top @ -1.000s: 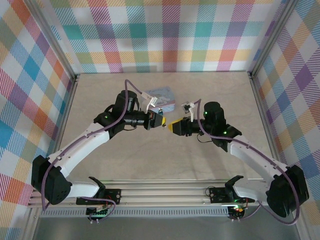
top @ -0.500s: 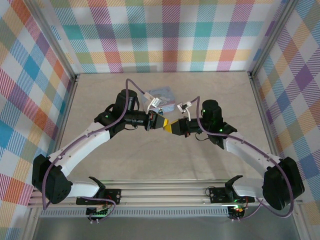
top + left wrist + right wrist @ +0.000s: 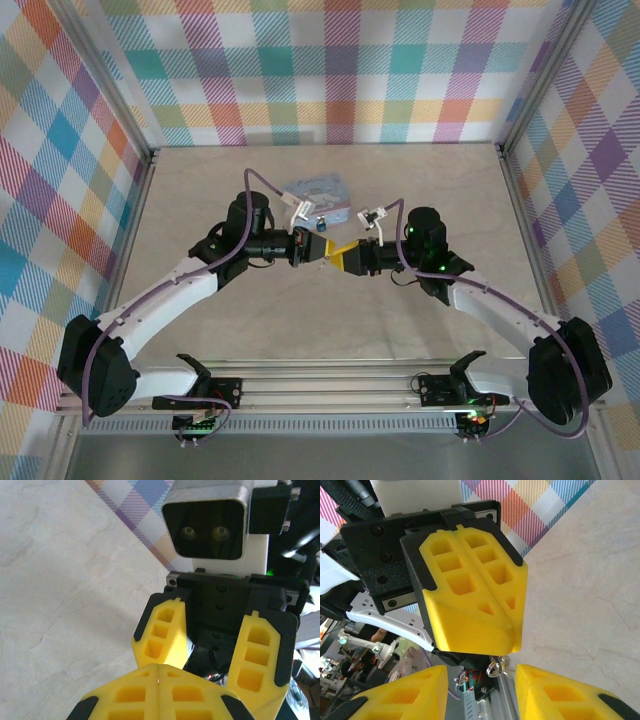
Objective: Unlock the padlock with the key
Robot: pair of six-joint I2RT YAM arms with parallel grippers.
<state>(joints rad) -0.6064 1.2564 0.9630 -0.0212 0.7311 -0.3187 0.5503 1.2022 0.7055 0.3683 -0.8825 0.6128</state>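
My left gripper (image 3: 327, 250) is shut, its yellow fingers pressed together (image 3: 159, 680). In the right wrist view a small silvery key with its ring (image 3: 495, 666) hangs from the tip of the left gripper (image 3: 512, 637). My right gripper (image 3: 343, 257) faces it tip to tip and stands open (image 3: 480, 692), one finger on each side of the key. The left wrist view shows those spread fingers (image 3: 161, 630). A tiny dark blue thing (image 3: 322, 222) that looks like the padlock hangs on the front of the tin.
A pastel blue-pink tin (image 3: 318, 193) lies behind the grippers at mid table. Aluminium rails (image 3: 330, 385) run along the near edge, and plaid walls (image 3: 330, 70) close the back and sides. Bare tabletop (image 3: 200, 190) spreads left and right.
Both grippers have closed the gap between them and shifted slightly toward the near edge. Their yellow tips now meet, where a second ago they stood apart.
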